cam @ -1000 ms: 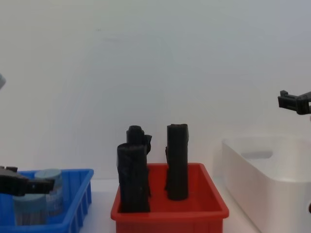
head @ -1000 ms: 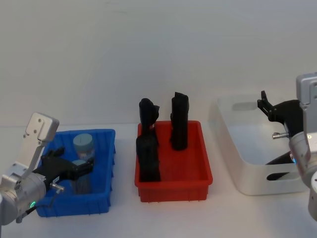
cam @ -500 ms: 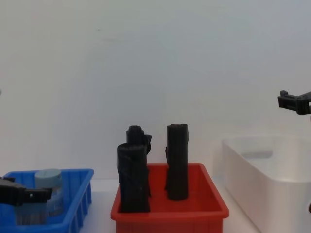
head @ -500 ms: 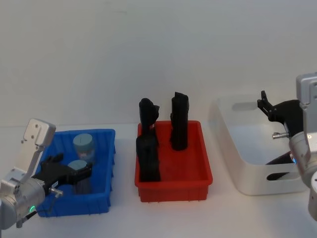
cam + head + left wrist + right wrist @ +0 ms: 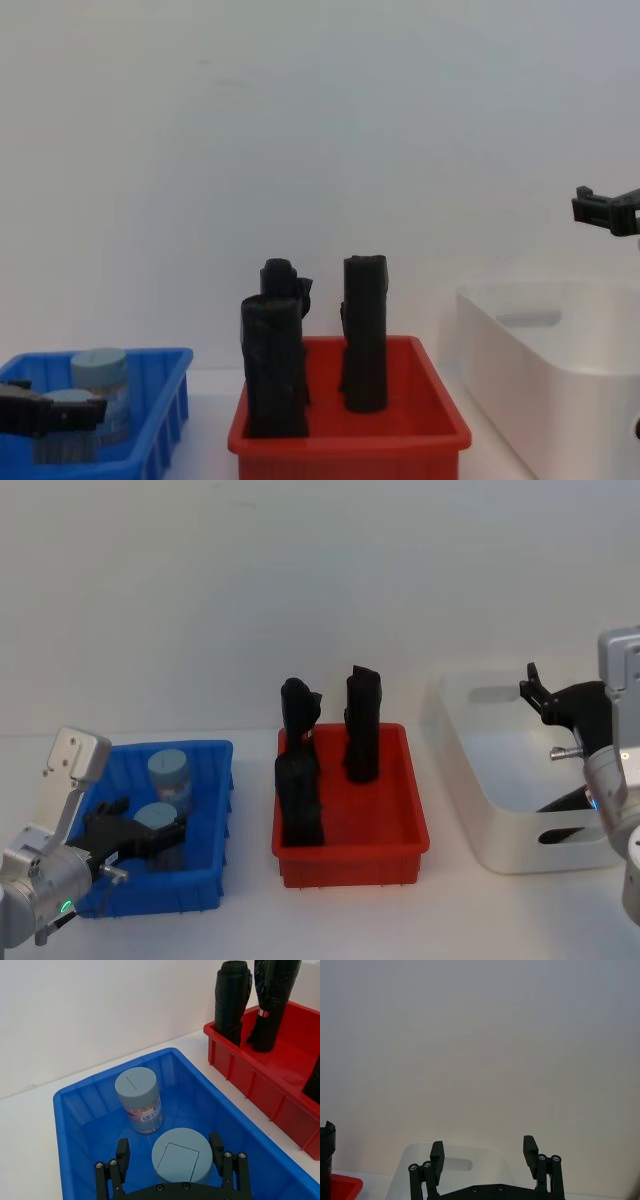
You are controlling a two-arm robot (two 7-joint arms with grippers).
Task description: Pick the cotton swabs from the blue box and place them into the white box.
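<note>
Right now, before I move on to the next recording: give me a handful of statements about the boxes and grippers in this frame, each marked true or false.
1. Two cotton swab jars stand in the blue box. True.
2. The left gripper is shut on a jar and raised above the box. False: it is open and low inside the blue box, one finger on each side of the nearer jar.
3. The red box holds three black rolls. True.
4. One jar already lies in the white box. False: both jars are in the blue box.
5. The right gripper hangs open above the white box. True.
</note>
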